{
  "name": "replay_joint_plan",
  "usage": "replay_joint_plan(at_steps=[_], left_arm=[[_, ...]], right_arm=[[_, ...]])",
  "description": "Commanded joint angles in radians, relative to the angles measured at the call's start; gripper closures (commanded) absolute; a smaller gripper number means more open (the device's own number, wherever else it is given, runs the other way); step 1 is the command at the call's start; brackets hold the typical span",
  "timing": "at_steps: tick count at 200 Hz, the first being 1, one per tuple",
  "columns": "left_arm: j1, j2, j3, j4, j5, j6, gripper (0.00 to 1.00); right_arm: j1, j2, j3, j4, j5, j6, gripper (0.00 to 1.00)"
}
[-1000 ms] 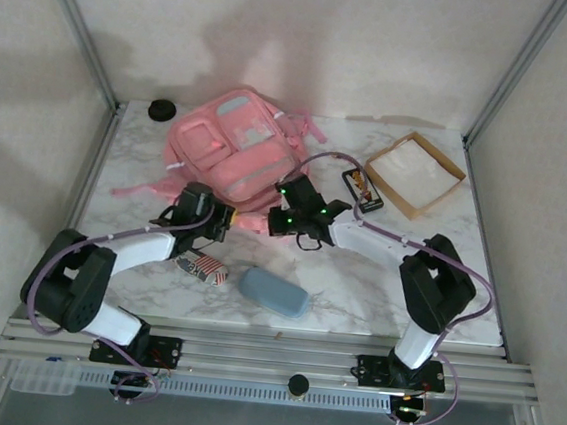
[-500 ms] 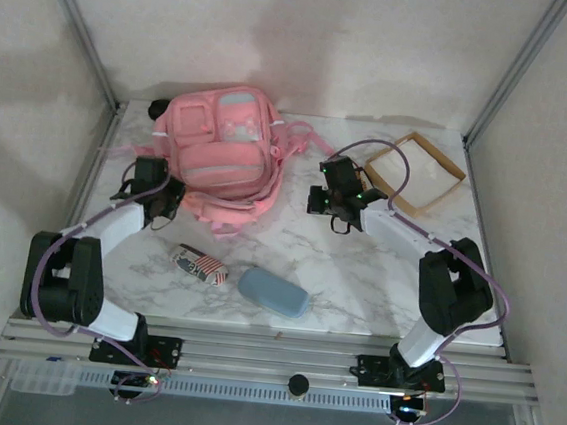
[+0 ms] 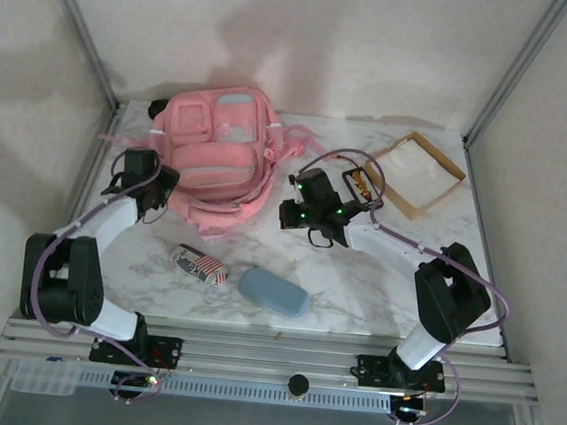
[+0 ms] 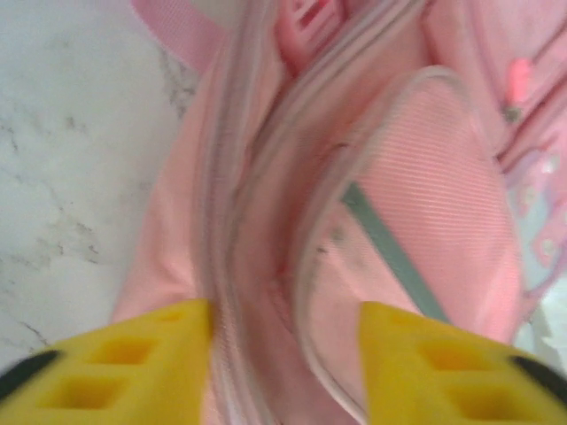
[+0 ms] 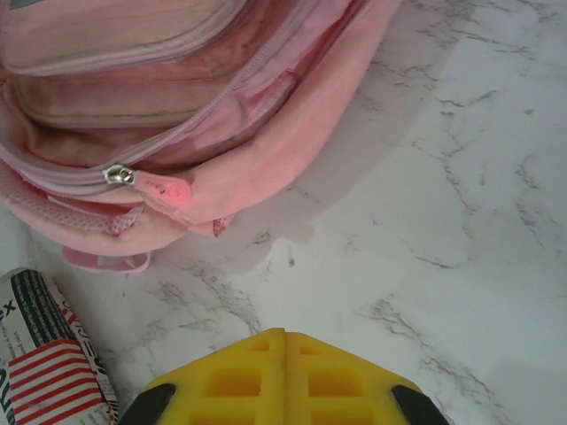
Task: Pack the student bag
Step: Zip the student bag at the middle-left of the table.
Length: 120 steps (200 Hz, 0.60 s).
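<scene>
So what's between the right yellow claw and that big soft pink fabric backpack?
Bare white marble tabletop, nothing else; the right wrist view shows it between the shut right gripper and the pink backpack.

Student bag (image 3: 220,159): pink fabric backpack, grey-blue panels, lying front-up at the table's far left, straps splayed.

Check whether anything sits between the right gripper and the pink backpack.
Nothing visible does. Only bare marble table lies between the shut right gripper and the student bag; the flag-printed packet sits off to one side.
</scene>
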Motion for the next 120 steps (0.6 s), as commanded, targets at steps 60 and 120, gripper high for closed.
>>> replay_joint_plan(at_steps=[60, 120], left_arm=[[-0.218, -0.222, -0.171, 0.059, 0.037, -0.223, 0.35], [-0.240, -0.191, -0.201, 0.079, 0.028, -0.236, 0.36]], right_arm=[[-0.025, 0.187, 0.153, 0.039, -0.257, -0.258, 0.70], [0.005, 0.414, 0.413, -0.027, -0.420, -0.400, 0.55]])
